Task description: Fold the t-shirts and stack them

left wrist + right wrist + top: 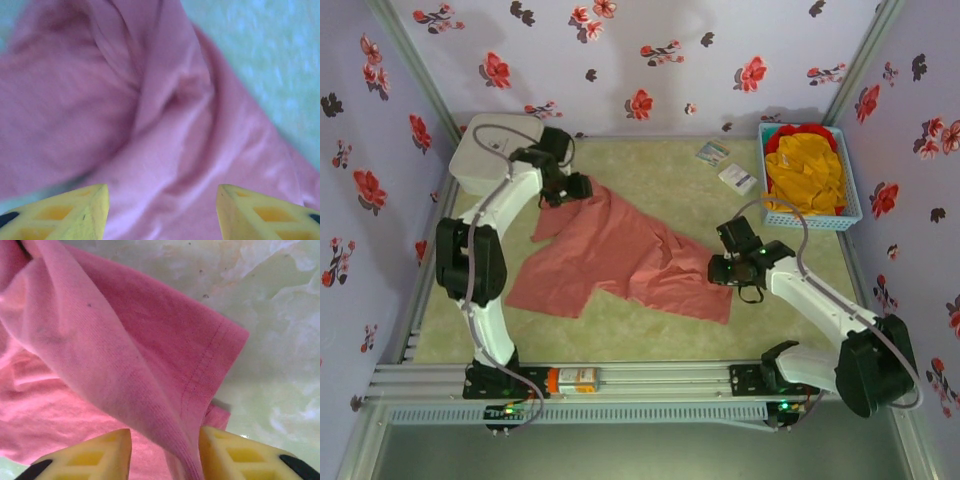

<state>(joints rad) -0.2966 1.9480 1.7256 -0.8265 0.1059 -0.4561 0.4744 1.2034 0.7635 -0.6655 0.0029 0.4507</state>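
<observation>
A salmon-pink t-shirt [620, 260] lies spread and rumpled on the beige mat, running from back left to front right. My left gripper [575, 187] hovers at its back-left corner, open, with nothing between its yellow fingers. In the left wrist view that gripper [162, 210] hangs just over wrinkled pink cloth [150, 125]. My right gripper [718, 270] is at the shirt's right edge. In the right wrist view its jaws [165, 440] stand apart, and a raised fold of the t-shirt [125, 340] with a stitched sleeve hem runs down between them, brushing the right finger [220, 445]. More t-shirts, mustard yellow [805, 175] and red [815, 132], fill a basket.
The blue basket [807, 222] stands at the back right corner. A white rounded box [485, 160] sits at the back left behind the left arm. Two small packets [713, 152] [737, 177] lie near the back wall. Flowered walls enclose three sides.
</observation>
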